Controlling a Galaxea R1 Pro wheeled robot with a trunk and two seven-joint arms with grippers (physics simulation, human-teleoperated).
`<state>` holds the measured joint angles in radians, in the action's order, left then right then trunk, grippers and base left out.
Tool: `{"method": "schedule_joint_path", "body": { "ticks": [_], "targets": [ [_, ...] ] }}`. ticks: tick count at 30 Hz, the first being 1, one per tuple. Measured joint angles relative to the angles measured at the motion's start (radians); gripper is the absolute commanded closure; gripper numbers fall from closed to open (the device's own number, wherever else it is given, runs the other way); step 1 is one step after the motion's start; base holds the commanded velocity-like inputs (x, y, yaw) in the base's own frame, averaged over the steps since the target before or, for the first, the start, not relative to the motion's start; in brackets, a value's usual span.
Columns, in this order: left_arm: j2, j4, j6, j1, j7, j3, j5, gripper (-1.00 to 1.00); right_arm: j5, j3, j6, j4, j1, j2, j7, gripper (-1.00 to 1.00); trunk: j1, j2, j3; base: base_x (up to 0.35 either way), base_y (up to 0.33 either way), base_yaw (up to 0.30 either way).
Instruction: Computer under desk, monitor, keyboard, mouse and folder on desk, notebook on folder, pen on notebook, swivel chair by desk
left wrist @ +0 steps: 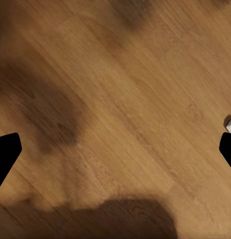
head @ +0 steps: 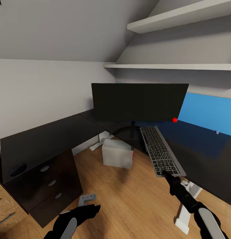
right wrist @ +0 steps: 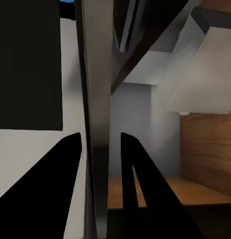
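One flat silver-grey keyboard with black keys [head: 161, 151] is pinched at its near end by the right gripper [head: 168, 173] — jaws pressed on its thin edge. Its long side points away toward the wide black monitor [head: 139, 102], above the black counter [head: 45, 139]. The left gripper [left wrist: 115, 149] hangs low over the wood floor [head: 128, 199], jaws spread — holding nothing.

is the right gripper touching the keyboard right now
Touching. In the right wrist view both fingers of the right gripper press against the keyboard edge; the head view shows it gripped at its near end.
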<state>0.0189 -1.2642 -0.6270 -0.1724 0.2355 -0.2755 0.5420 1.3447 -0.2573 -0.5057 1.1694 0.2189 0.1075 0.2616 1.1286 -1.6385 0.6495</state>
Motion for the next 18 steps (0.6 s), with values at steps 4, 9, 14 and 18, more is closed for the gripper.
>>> {"method": "schedule_joint_path", "body": {
  "ticks": [4, 9, 14, 18],
  "targets": [
    [0.0, 0.001, 0.0, 0.0, 0.0, 0.0, 0.001, -1.0, -0.004, 0.0, 0.002, 0.066, -0.033, -0.014, -0.019, 1.0, 0.0, 0.0, 0.0, 0.0, 0.0, 0.0],
    [0.0, 0.001, 0.0, 0.0, 0.0, 0.0, 0.0, -1.0, -0.001, 0.0, -0.001, 0.147, -0.088, -0.051, -0.042, 1.0, 0.0, 0.0, 0.0, 0.0, 0.0, 0.0],
    [0.0, 0.002, 0.0, 0.0, 0.0, 0.004, 0.0, -1.0, -0.008, 0.001, -0.003, 0.21, -0.129, -0.101, -0.046, 1.0, 0.0, 0.0, 0.0, 0.0, 0.0, 0.0],
    [0.0, 0.002, 0.0, 0.0, 0.0, 0.014, 0.0, -1.0, -0.022, 0.083, -0.007, 0.26, -0.148, -0.112, -0.051, 1.0, 0.0, 0.0, 0.0, 0.0, 0.0, 0.0]
  ]
}}
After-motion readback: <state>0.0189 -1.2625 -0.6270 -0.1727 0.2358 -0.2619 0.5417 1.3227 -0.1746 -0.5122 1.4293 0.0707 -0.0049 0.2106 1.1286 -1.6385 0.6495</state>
